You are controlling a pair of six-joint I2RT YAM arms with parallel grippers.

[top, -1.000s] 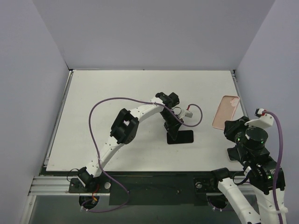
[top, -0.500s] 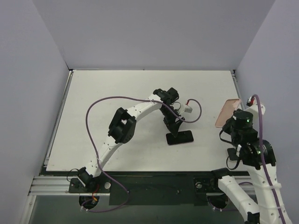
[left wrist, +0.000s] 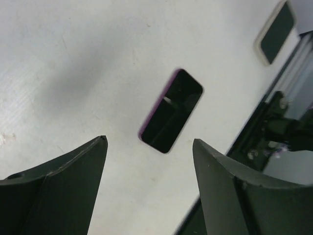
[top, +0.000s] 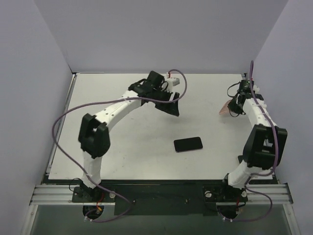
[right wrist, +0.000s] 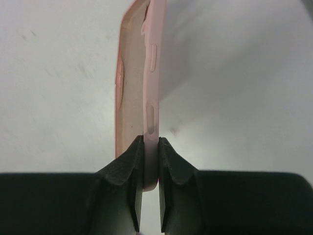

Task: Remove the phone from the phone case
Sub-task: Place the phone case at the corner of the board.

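The black phone [top: 188, 144] lies flat and bare on the white table, right of centre; in the left wrist view it [left wrist: 171, 111] shows beyond the fingers. My left gripper [top: 172, 104] is open and empty, raised over the back middle of the table, well clear of the phone; its jaws [left wrist: 149, 140] stand wide apart. My right gripper [top: 235, 104] is at the far right and shut on the edge of the empty pink phone case [top: 225, 108]. In the right wrist view the case [right wrist: 139, 73] stands on edge between the fingers [right wrist: 123, 166].
Purple cables loop from both arms. A small dark rectangle with a pale rim [left wrist: 276, 32] lies near the table's front edge, by the black rail [left wrist: 288, 127]. Grey walls close in the left, back and right sides.
My left gripper has left the phone and swung up and back towards the far middle. My right arm has stretched out, carrying the pink case to the far right. The phone has stayed put.
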